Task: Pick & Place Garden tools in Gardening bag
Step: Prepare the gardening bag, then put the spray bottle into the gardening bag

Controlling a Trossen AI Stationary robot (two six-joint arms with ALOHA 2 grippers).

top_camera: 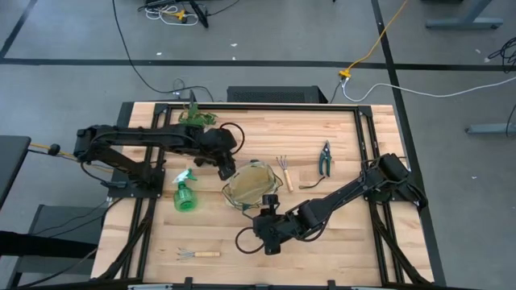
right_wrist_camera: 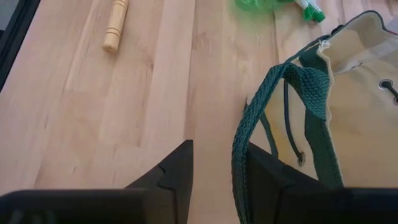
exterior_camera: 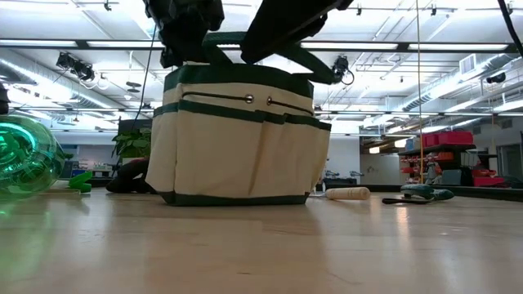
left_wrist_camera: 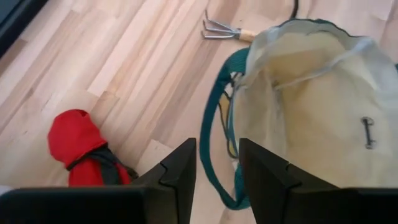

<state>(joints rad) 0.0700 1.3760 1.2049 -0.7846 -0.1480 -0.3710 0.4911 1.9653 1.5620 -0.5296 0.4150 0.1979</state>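
A: What's the surface like?
B: A pale wooden table in a workshop with grey floor and cables around it. The gardening bag stands near the middle, mouth up.
A: And the tools?
B: The green spray bottle lies just beside the bag toward the left arm. One hand fork and the pruning shears lie on the other side, a second hand fork sits near the front edge, well apart. Red gloves lie on the table near the bag.
A: The grippers?
B: The left gripper hovers at the bag's rim, fingers a little apart, holding nothing. The right gripper is at the opposite rim, fingers apart, with the bag's green strap running down between them
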